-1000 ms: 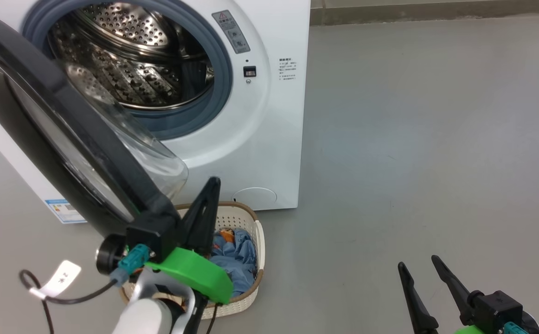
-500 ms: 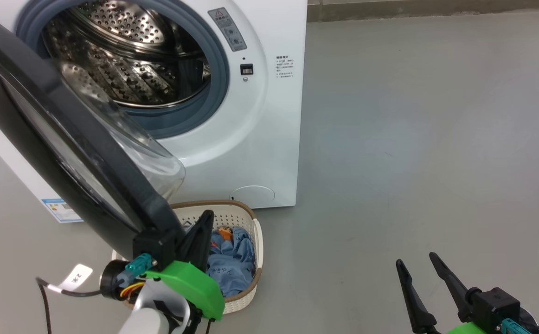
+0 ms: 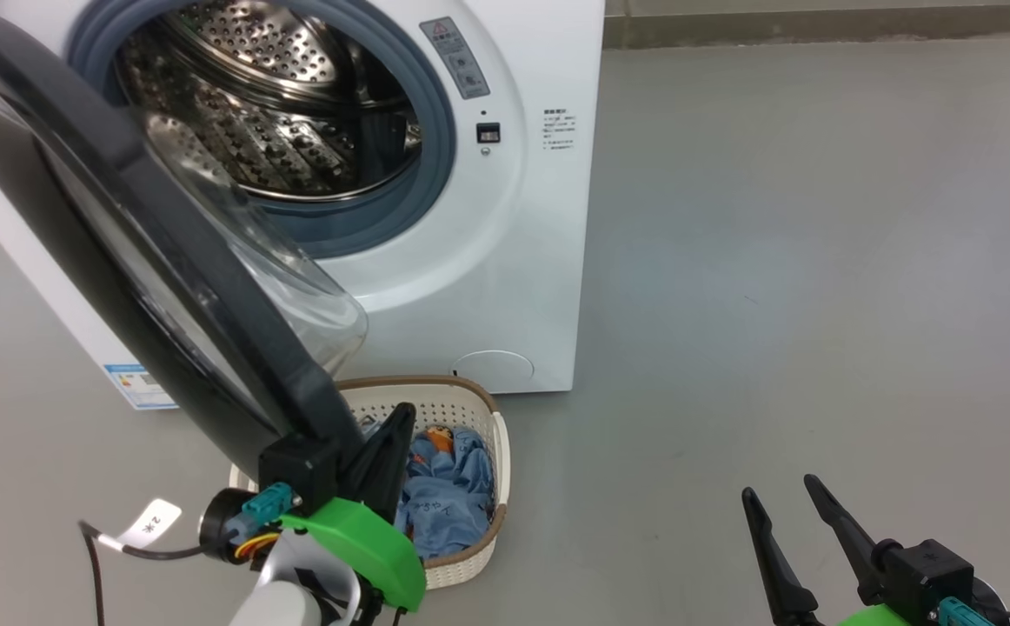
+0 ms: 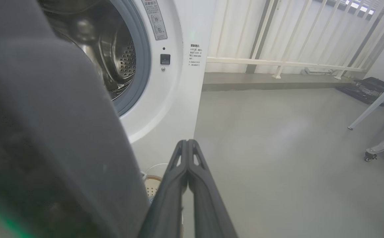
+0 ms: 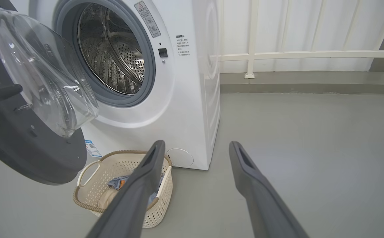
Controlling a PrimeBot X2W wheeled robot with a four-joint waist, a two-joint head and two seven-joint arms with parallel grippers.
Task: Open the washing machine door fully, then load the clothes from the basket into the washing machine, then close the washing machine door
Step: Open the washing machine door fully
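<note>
Scene: A two-armed wheeled robot faced the washing machine (image 3: 522, 261) on a bare grey floor (image 3: 818, 261), the steel drum (image 3: 296, 113) exposed and empty of laundry.
Door: The washing machine door (image 3: 166, 261) stood swung out on the robot's left, its black rim running diagonally down the head view and its lower edge hanging above the basket (image 3: 457, 407). From here it looked open, though perhaps not to its full swing.
Left pincer: The left pincer (image 3: 399, 426) had its two fingers pressed together on nothing. It was tucked against the door's lower edge; whether it touched the rim could not be told.
Right pincer: The right pincer (image 3: 780, 487) was spread wide and empty, high over the floor and well apart from everything.
Clothes: The clothes (image 3: 448, 496), light blue with an orange print, lay heaped in the basket at the foot of the machine, none yet loaded.
Key relation: The heap sat just below and to the right of the left fingers, which pointed toward the machine across the basket. The left arm was by far the nearer.
Judgement: Pushing the door further open looked next, and the overhanging door crowded any reach from the left.
</note>
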